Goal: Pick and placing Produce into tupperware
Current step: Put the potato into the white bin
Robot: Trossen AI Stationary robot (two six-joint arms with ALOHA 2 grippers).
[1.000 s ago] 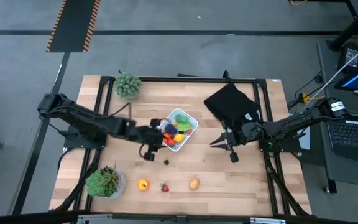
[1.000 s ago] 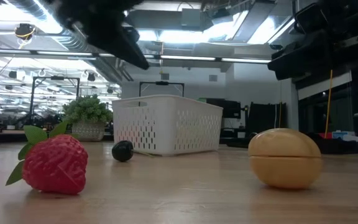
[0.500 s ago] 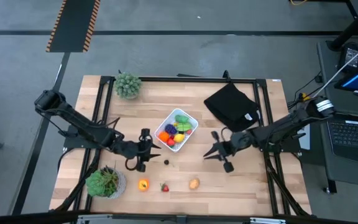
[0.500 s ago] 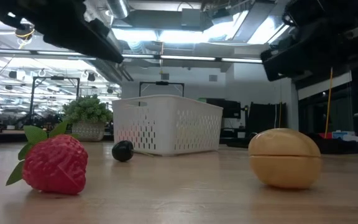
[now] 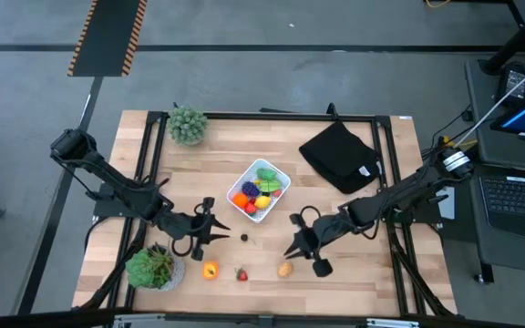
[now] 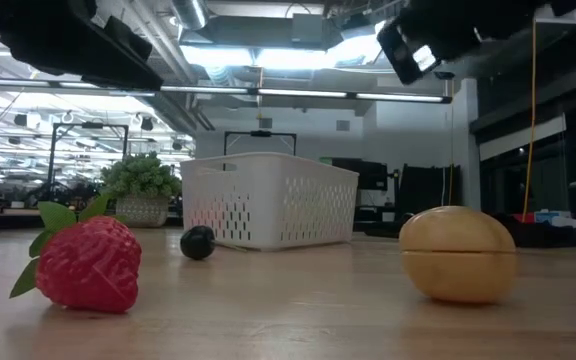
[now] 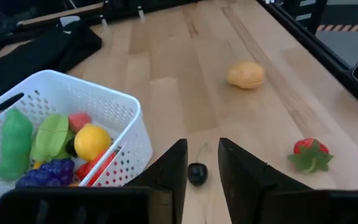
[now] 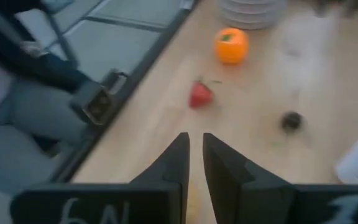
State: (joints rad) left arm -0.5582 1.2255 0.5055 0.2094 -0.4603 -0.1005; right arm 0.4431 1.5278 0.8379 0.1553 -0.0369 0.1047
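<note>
I see left gripper (image 7: 199, 163) slightly open over small black cherry (image 7: 197, 173); right gripper (image 8: 193, 158) nearly shut, empty; low view shows both at its top edge.

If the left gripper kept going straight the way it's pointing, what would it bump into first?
Most likely the small dark cherry. In the left wrist view it lies on the table just ahead of the left gripper, in line with the gap between its fingers. The white basket sits just off to one side, so depth permitting it would be missed.
</note>
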